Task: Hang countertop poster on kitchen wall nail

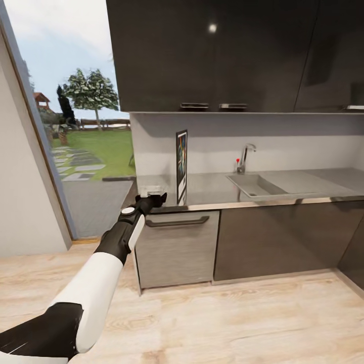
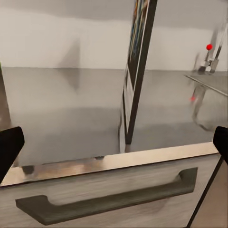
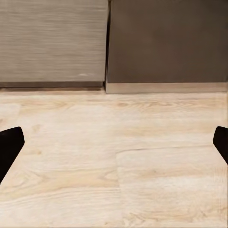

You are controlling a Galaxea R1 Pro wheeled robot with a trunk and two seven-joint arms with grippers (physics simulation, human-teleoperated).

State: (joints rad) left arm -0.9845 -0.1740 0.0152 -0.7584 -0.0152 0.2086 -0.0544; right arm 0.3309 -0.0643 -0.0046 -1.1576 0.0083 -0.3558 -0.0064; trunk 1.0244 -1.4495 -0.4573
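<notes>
The black-framed poster (image 1: 181, 167) stands upright and edge-on on the grey kitchen countertop (image 1: 283, 184), left of the sink. In the left wrist view the poster (image 2: 137, 71) rises just beyond the counter's front edge, with the countertop (image 2: 61, 114) spreading behind it. My left gripper (image 1: 155, 196) reaches out to the counter's front edge, just left of the poster and apart from it; its dark fingertips (image 2: 9, 147) stand wide apart, open and empty. My right gripper (image 3: 114, 147) hangs open over the wooden floor. No wall nail can be made out.
A sink (image 1: 255, 184) with a chrome tap (image 1: 245, 157) is set into the counter. Dark upper cabinets (image 1: 212, 55) hang above. A drawer with a dark handle (image 1: 177, 221) sits under the poster. A glass door (image 1: 76, 126) opens to a garden at left.
</notes>
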